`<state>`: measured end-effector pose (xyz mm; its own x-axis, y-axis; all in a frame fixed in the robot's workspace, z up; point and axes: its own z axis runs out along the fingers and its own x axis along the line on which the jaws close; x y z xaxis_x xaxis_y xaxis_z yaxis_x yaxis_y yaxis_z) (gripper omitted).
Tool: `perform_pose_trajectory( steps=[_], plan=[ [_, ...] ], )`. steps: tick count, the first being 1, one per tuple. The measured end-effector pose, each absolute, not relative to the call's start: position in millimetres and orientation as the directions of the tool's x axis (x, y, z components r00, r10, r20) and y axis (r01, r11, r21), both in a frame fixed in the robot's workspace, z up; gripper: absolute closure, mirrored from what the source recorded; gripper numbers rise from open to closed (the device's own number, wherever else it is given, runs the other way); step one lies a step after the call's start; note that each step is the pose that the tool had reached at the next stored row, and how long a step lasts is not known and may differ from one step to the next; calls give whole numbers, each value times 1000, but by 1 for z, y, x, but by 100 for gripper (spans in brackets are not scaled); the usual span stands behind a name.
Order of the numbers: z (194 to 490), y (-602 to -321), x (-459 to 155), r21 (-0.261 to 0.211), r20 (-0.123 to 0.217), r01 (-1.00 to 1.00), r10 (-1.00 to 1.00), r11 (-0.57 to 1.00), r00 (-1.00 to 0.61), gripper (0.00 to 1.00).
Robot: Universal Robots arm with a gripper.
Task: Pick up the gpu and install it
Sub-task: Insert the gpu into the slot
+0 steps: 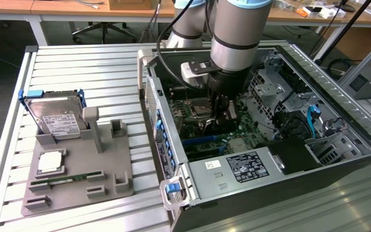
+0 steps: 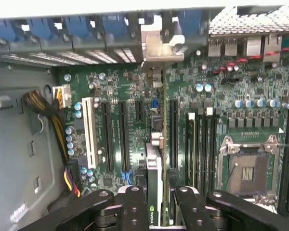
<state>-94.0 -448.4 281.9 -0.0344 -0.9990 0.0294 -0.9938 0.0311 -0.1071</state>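
Ribbed metal tabletop (image 1: 76, 72) fills the left half of the exterior view, with office desks and a chair along the top edge. An open computer case (image 1: 340, 159) lies on its side across the centre and right of that frame, its green motherboard (image 1: 237, 137) facing up. The robot arm (image 1: 234, 43) reaches down from the top centre into the case, and its pincer (image 1: 219, 116) sits low over the board. In the wrist view the pincer (image 2: 156, 211) at the lower centre is closed on the gpu (image 2: 155, 192), gripping the card edge-on between its two black fingers (image 2: 135, 209). The card stands upright and runs up the frame to its silver bracket (image 2: 159, 43) at the top centre, by the blue clips (image 2: 77, 26) of the case's rear wall. Black slots (image 2: 123, 137) and a white slot (image 2: 89, 132) lie to its left, memory slots (image 2: 204, 144) and the processor socket (image 2: 250, 171) to its right, and a bundle of yellow and black cables (image 2: 48, 113) at the middle left. On the table at the lower left of the exterior view, a grey tray (image 1: 108, 188) carries a hard drive (image 1: 56, 118) in a blue frame and a green memory stick (image 1: 69, 179).
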Motion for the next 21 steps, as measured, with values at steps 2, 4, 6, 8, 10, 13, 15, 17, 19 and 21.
perform_pose_trajectory(
  steps=[2,4,6,8,10,13,15,17,19,21],
  plan=[
    [282,-448,-88,-105,29,-994,-999,30,-34,73],
    [282,-448,-88,-105,29,-994,-999,30,-34,73],
    [282,-448,-88,-105,29,-994,-999,30,-34,73],
    [282,-448,-88,-105,30,-994,-999,30,-34,73],
    [282,-448,-88,-105,34,-994,-999,30,-34,73],
    [282,-448,-88,-105,35,-994,-999,30,-34,73],
    [282,-446,-88,-105,35,-994,-999,30,-34,73],
    [281,-444,-90,-105,35,-994,-999,30,-34,73],
    [279,-444,-96,-106,36,-994,-999,30,-34,73],
    [278,-444,-101,-106,37,-994,-999,29,-34,73]
  ],
)
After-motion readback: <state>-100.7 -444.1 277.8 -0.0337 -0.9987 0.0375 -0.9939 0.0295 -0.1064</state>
